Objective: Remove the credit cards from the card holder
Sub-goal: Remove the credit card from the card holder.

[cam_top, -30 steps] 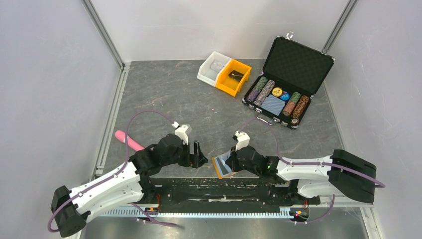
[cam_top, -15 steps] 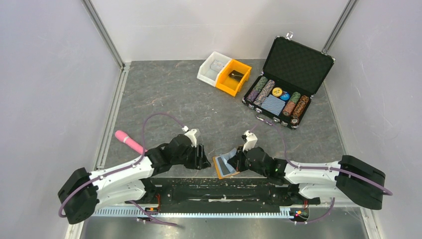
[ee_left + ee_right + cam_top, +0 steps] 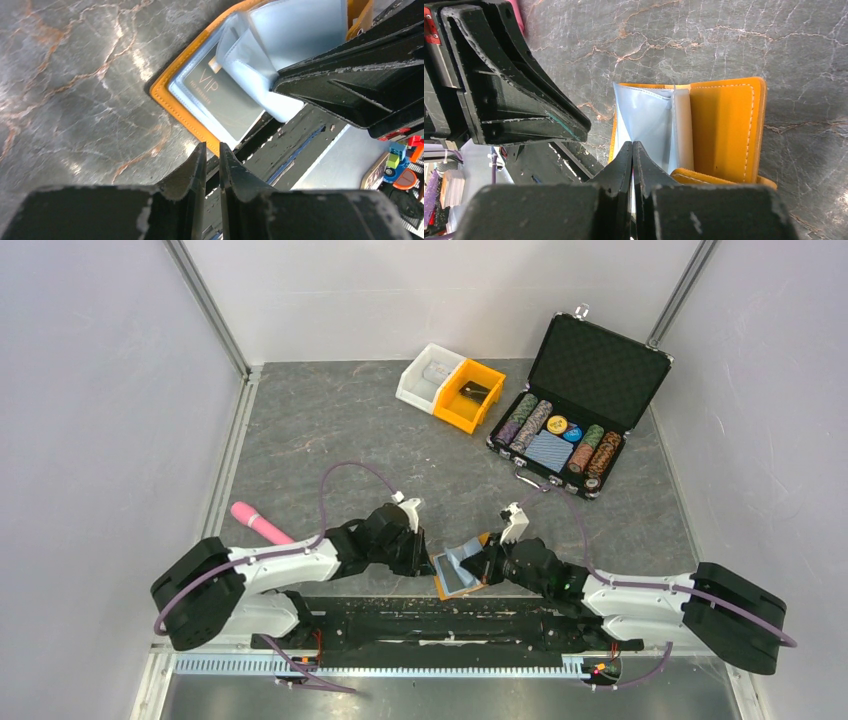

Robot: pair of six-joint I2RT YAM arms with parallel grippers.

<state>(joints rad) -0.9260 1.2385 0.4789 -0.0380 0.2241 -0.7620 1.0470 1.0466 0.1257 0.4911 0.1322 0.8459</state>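
The card holder [image 3: 457, 573] lies open by the table's near edge, orange outside [image 3: 724, 130] with light blue inner panels [image 3: 644, 125]. A dark card marked VIP [image 3: 220, 97] sits in its lower sleeve. My right gripper [image 3: 632, 145] is shut on a blue inner panel and holds it up off the holder. My left gripper [image 3: 212, 147] has come in from the left. Its jaws stand a thin slit apart, tips at the holder's orange rim [image 3: 170, 107]. Whether they pinch the rim does not show.
A pink object [image 3: 260, 524] lies behind my left arm. At the back stand a white bin [image 3: 428, 378], an orange bin [image 3: 468, 395] and an open black chip case [image 3: 575, 410]. The arms' black base rail [image 3: 430, 625] runs just below the holder.
My left arm has reached right to the holder's edge, and its jaws have narrowed from wide open to a slit. The right gripper has shifted slightly right, still shut on the panel.
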